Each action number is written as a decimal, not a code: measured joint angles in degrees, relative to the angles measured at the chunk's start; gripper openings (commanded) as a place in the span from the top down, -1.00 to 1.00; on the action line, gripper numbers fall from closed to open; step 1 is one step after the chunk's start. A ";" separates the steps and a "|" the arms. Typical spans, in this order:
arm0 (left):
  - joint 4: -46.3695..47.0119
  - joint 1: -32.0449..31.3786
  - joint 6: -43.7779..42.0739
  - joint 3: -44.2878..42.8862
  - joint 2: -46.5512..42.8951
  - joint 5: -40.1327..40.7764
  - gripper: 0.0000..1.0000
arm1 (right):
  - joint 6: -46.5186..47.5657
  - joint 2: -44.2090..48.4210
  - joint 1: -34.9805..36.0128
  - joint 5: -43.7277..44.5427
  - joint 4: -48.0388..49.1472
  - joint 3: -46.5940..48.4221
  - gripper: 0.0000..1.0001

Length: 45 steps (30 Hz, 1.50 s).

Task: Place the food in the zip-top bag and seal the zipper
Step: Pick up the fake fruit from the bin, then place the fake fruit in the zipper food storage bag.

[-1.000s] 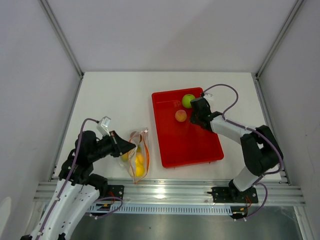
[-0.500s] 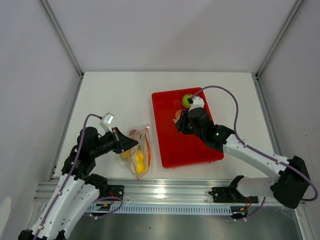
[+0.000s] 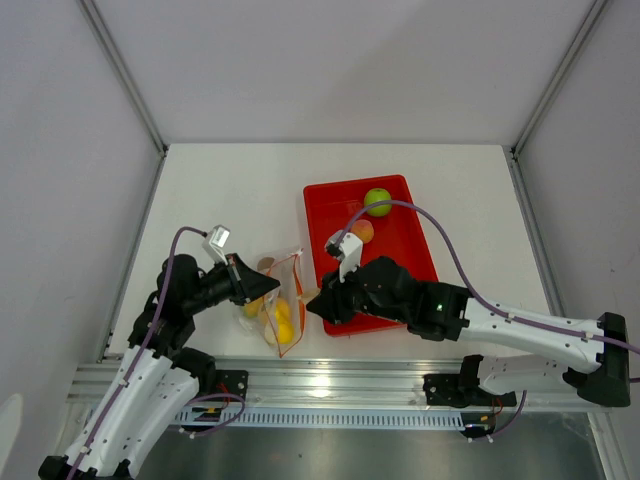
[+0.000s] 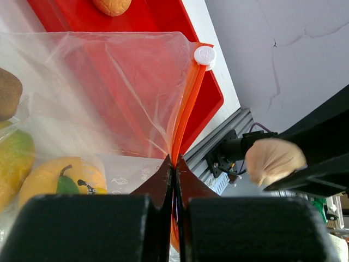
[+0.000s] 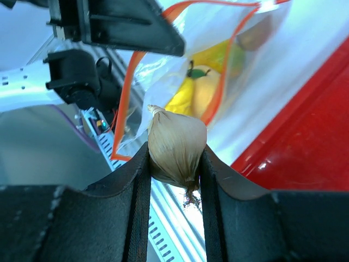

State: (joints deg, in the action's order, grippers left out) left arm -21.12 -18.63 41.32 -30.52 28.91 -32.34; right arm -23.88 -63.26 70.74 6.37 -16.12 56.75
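Observation:
The clear zip-top bag (image 3: 277,318) lies left of the red tray and holds yellow fruits (image 3: 281,313). My left gripper (image 3: 266,286) is shut on the bag's orange-red zipper strip (image 4: 188,109) and holds the mouth open; the white slider (image 4: 205,55) sits at the strip's far end. My right gripper (image 3: 316,305) is shut on a small beige onion-like piece (image 5: 177,144), just right of the bag's mouth (image 5: 218,33). The piece also shows in the left wrist view (image 4: 274,161). A green apple (image 3: 377,201) and a peach (image 3: 362,231) lie in the tray.
The red tray (image 3: 410,240) lies right of the bag, partly under my right arm. In the bag are a yellow fruit (image 4: 65,177), a yellow-green one (image 4: 13,158) and a brown one (image 4: 8,93). The metal rail (image 3: 340,380) runs along the near edge.
My right arm has swung from the back of the tray, near the apple and peach, down and left to the bag's mouth, carrying the beige piece. My left gripper has kept hold of the strip.

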 measured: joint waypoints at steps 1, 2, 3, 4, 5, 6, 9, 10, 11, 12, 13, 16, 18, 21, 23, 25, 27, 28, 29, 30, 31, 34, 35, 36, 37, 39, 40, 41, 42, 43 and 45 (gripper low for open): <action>0.20 0.00 0.13 0.00 0.00 -0.02 0.99 | 0.00 -0.61 0.44 -0.31 0.17 0.13 0.85; 0.35 0.00 0.20 0.00 0.00 -0.02 0.99 | 0.00 -1.46 0.96 -0.50 0.24 0.24 0.84; 0.48 0.00 0.22 0.00 0.00 -0.02 0.99 | 0.00 -2.45 1.44 -0.83 0.31 0.31 0.83; 0.57 0.00 0.22 0.00 0.04 -0.02 0.99 | 0.00 -3.56 1.84 -1.16 0.31 0.39 0.78; 0.68 0.00 0.26 0.00 0.09 0.00 0.99 | 0.00 -4.76 2.12 -1.40 0.24 0.59 0.75; 0.87 0.00 0.28 0.02 0.11 0.00 0.99 | 0.02 -6.01 2.34 -1.81 0.17 0.87 0.72; 2.23 0.00 0.70 0.22 0.28 -0.02 0.99 | 0.24 -9.22 2.56 -2.84 0.11 2.01 0.64; 2.91 0.00 0.79 0.46 0.37 -0.02 0.99 | 0.37 -10.03 2.56 -3.02 0.11 2.40 0.63; 3.54 0.00 0.94 0.81 0.50 -0.04 0.99 | 0.50 -10.75 2.58 -3.06 0.13 2.86 0.61; 4.31 0.00 1.22 1.25 0.70 -0.24 0.99 | 0.63 -11.32 2.58 -3.10 0.15 3.32 0.60; 5.05 0.00 1.38 1.73 0.85 -0.39 0.99 | 0.70 -11.85 2.56 -3.10 0.22 3.74 0.57; 7.02 0.00 2.19 3.26 1.05 -0.74 0.99 | 1.07 -13.11 2.23 -3.26 0.76 4.55 0.45; 8.17 0.00 2.32 4.35 1.01 -0.90 0.99 | 1.11 -14.29 1.86 -3.48 1.60 4.90 0.21; 10.10 0.00 2.69 6.01 0.68 -0.96 0.99 | 1.16 -16.59 1.09 -3.72 2.58 5.20 -0.08; 11.17 0.00 2.82 6.86 0.52 -1.09 0.99 | 1.29 -18.08 0.66 -3.78 2.80 5.27 -0.20; 12.24 0.00 2.89 7.32 0.57 -1.16 0.99 | 1.60 -19.28 0.48 -3.76 2.91 5.33 -0.37; 13.16 0.00 3.28 7.54 0.59 -1.38 0.99 | 1.92 -20.17 0.39 -3.74 3.04 5.42 -0.40; 13.55 0.00 3.37 7.61 0.59 -1.42 0.99 | 1.99 -20.44 0.35 -3.65 3.06 5.44 -0.41; 13.79 0.00 3.54 7.63 0.59 -1.46 0.99 | 2.12 -20.57 0.20 -3.61 3.10 5.44 -0.41; 14.10 0.00 3.69 7.67 0.59 -1.53 0.99 | 2.19 -20.59 0.02 -3.61 3.10 5.44 -0.42; 14.36 0.00 3.76 7.72 0.55 -1.53 0.99 | 2.36 -20.57 -0.15 -3.39 3.15 5.49 -0.42; 14.56 0.00 3.93 7.74 -0.11 -1.55 0.99 | 2.78 -20.39 -1.16 -2.32 3.17 5.70 -0.41; 14.51 0.00 4.02 7.74 -0.33 -1.55 0.99 | 2.93 -20.15 -1.66 -1.90 3.13 5.70 -0.41; 14.40 0.00 4.17 7.74 -0.70 -1.53 0.99 | 2.99 -19.67 -2.25 -1.40 3.06 5.70 -0.41; 14.21 0.00 4.24 7.74 -1.05 -1.53 0.99 | 3.04 -18.91 -2.78 -0.85 2.97 5.68 -0.41; 13.73 0.00 4.28 7.74 -2.05 -1.51 0.99 | 3.06 -16.70 -3.69 0.04 2.54 5.57 -0.40; 13.46 0.00 4.31 7.74 -2.43 -1.49 0.99 | 3.08 -14.99 -4.22 0.85 2.43 5.46 -0.40; 13.16 0.00 4.33 7.74 -2.75 -1.46 0.99 | 3.08 -13.60 -4.61 1.46 2.34 5.35 -0.40; 12.76 0.00 4.35 7.74 -3.06 -1.44 0.99 | 3.06 -11.78 -5.09 2.25 2.16 5.11 -0.40; 12.37 0.00 4.35 7.74 -3.34 -1.38 0.99 | 3.06 -10.05 -5.73 2.97 1.86 4.92 -0.40; 11.54 0.00 4.37 7.74 -3.82 -1.29 0.99 | 2.93 -7.15 -7.08 4.28 1.42 4.63 -0.39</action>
State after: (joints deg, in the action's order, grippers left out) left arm -9.58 -18.63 45.69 -22.79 25.08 -33.63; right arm -20.95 -70.41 63.66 10.66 -14.70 61.39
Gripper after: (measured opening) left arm 0.005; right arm 0.700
